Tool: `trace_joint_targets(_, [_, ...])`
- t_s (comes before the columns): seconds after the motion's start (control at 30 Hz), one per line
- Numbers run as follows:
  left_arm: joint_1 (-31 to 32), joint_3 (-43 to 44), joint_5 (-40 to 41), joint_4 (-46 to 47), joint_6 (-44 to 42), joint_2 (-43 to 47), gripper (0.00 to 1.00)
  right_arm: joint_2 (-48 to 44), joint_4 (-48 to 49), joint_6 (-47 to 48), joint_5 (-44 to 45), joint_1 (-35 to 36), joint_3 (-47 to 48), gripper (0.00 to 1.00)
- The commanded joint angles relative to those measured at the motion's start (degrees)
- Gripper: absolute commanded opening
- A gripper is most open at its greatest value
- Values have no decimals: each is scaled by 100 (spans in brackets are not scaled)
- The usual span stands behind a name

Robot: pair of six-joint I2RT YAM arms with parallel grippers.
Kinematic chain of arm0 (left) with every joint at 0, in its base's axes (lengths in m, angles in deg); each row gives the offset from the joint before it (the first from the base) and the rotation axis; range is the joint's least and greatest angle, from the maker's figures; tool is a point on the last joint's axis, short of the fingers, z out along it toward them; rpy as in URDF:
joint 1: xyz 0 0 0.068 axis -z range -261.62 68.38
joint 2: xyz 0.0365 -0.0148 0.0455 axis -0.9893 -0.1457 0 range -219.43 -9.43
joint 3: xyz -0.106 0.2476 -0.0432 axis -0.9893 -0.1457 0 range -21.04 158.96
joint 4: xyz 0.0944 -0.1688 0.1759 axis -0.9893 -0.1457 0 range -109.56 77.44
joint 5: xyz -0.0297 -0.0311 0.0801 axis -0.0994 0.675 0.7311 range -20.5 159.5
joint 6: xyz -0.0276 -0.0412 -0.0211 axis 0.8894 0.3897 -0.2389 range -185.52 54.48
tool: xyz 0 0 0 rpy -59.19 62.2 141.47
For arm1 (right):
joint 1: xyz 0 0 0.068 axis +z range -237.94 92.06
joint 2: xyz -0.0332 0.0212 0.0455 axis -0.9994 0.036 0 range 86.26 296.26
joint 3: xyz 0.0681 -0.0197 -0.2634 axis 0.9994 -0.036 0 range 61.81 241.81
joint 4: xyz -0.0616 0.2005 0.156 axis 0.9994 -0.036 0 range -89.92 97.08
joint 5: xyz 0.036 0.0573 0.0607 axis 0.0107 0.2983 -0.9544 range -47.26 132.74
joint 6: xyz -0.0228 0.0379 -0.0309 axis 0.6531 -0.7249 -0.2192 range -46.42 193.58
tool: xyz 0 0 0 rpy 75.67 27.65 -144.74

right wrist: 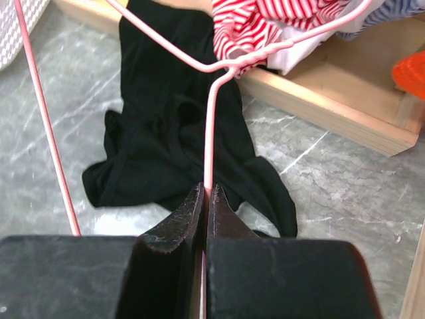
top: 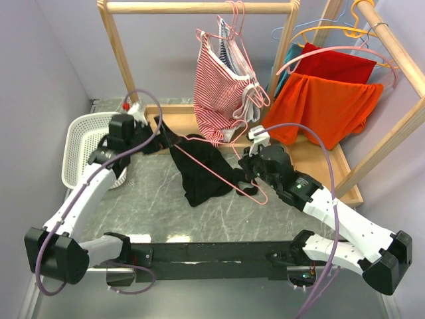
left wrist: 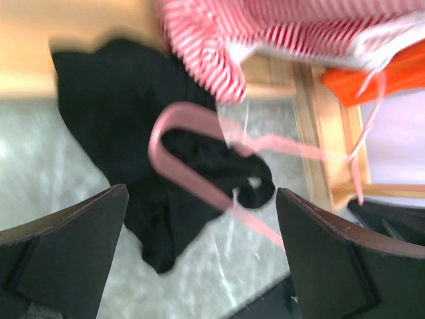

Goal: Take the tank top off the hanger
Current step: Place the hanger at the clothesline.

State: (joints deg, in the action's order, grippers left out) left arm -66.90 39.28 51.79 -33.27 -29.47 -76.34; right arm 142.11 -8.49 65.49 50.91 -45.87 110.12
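Note:
The black tank top (top: 199, 169) lies crumpled on the marble table; it also shows in the wrist views (left wrist: 113, 113) (right wrist: 166, 133). The pink wire hanger (top: 255, 194) stretches across and above it. My right gripper (top: 247, 178) is shut on the hanger's right shoulder, its fingertips (right wrist: 206, 189) pinched round the wire. My left gripper (top: 147, 136) hangs open at the back left, beyond the top's far end, with the hanger's wire between its fingers (left wrist: 201, 193). Whether a strap still hangs on the hanger (left wrist: 192, 179) I cannot tell.
A white basket (top: 83, 143) stands at the left. Behind is a wooden rack (top: 123, 53) with a red-striped garment (top: 222, 86) and orange clothes (top: 325, 100) on hangers. Its wooden base (top: 312, 159) borders the table at the back and right.

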Motion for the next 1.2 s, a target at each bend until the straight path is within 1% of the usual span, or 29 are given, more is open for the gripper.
trace_joint_targets(0.0, [127, -704, -180, 699, 1000, 416, 100, 75, 626, -385, 783, 188, -24, 0])
trace_joint_targets(0.1, [136, -880, -144, 849, 1211, 469, 100, -4, 792, -508, 818, 267, -103, 0])
trace_joint_targets(0.2, [136, -1161, -415, 1393, 1491, 399, 99, -48, 802, -544, 783, 302, -112, 0])
trace_joint_targets(0.23, [136, -1258, -521, 1934, 1727, 381, 100, -48, 784, -544, 775, 320, -94, 0])
trace_joint_targets(0.3, [136, -1600, -854, 2612, 2036, 364, 100, -57, 758, -561, 757, 346, -94, 0])
trace_joint_targets(0.33, [145, -1689, -943, 2920, 2351, 311, 100, -66, 758, -553, 713, 355, -120, 0])
trace_joint_targets(0.37, [154, -1768, -1049, 3489, 2484, 276, 99, -83, 766, -570, 704, 373, -129, 0])
trace_joint_targets(0.43, [224, -1839, -1163, 3784, 2687, 110, 99, -119, 775, -605, 704, 408, -164, 0])
trace_joint_targets(0.5, [329, -1682, -1094, 3706, 2644, -23, 98, -163, 793, -605, 722, 434, -182, 0])
trace_joint_targets(0.53, [425, -1646, -1042, 3671, 2592, -119, 95, -163, 793, -623, 730, 452, -182, 0])
trace_joint_targets(0.57, [461, -1620, -1032, 3697, 2574, -164, 90, -163, 775, -614, 739, 469, -182, 0])
trace_joint_targets(0.6, [531, -1558, -1015, 3688, 2573, -207, 80, -171, 784, -614, 757, 478, -173, 0])
trace_joint_targets(0.63, [549, -1532, -962, 3671, 2556, -295, 72, -180, 775, -605, 766, 487, -182, 0])
trace_joint_targets(0.67, [567, -1497, -953, 3662, 2547, -331, 62, -206, 792, -588, 748, 504, -191, 0])
trace_joint_targets(0.7, [576, -1444, -953, 3610, 2538, -366, 41, -215, 793, -596, 757, 513, -191, 0])
trace_joint_targets(0.77, [585, -1408, -909, 3557, 2512, -427, 23, -259, 819, -588, 748, 531, -217, 0])
trace_joint_targets(0.8, [593, -1417, -909, 3539, 2512, -428, 10, -268, 819, -605, 748, 557, -226, 0])
trace_joint_targets(0.83, [593, -1417, -909, 3530, 2477, -445, 2, -294, 828, -614, 731, 557, -243, 0])
trace_joint_targets(0.87, [593, -1426, -944, 3530, 2459, -454, 1, -321, 854, -605, 696, 583, -252, 0])
trace_joint_targets(1.03, [593, -1593, -1225, 3863, 2319, -603, 1, -470, 907, -675, 380, 671, -331, 0])
trace_joint_targets(1.17, [593, -1655, -1305, 3961, 2231, -787, 1, -725, 1065, -737, -218, 680, -498, 0])
